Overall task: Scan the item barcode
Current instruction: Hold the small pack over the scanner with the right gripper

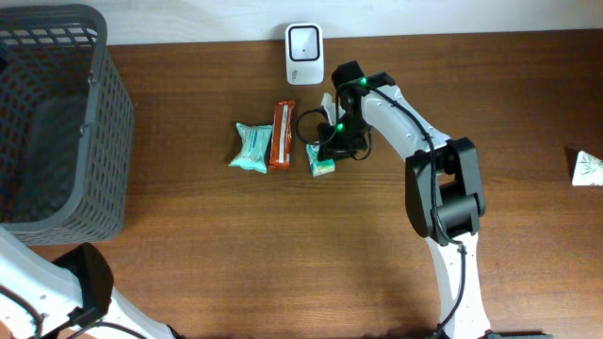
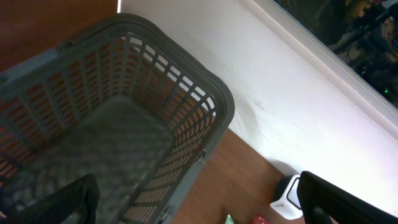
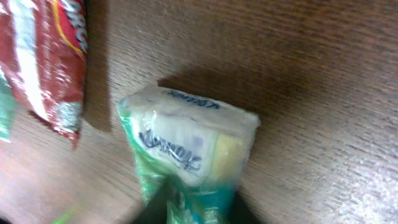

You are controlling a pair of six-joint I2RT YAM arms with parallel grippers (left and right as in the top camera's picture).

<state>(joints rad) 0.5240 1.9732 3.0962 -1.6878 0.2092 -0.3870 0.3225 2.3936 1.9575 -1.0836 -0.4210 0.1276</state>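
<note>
Scanning step, pick-up stage. Right gripper (image 1: 329, 148) is pressed together on one end of the small green packet (image 1: 321, 166). The packet lies on the table (image 1: 236, 245) just right of the red bar (image 1: 282, 135) and near the white scanner (image 1: 303, 52), which stands at the table's far edge. In the right wrist view the packet's lower edge runs into the dark gripper at the bottom of the frame, so the hold appears to be on the packet's body. Left gripper (image 2: 199, 208) is spread wide and empty, hanging above the grey basket (image 2: 124, 124) at the left end of the table.

Advice for the step, offered as a judgement:
- Lift straight up, so that the packet does not slip and the red bar alongside is not dragged.
- Carry the packet to the scanner and turn it until the barcode faces the scanner's window. No barcode shows in any view, so which face bears it cannot be told.
- Hold the wrapper flat and steady there, since a crumpled film is likely to read poorly.

Count:
- Scanner: one.
- Basket: one.
- Arms: two.
- Packets: four. The teal packet (image 1: 252, 148), the red bar and the small green packet lie in a row. A fourth, the white-and-green packet (image 1: 586, 168), lies well apart at the right edge.
</note>
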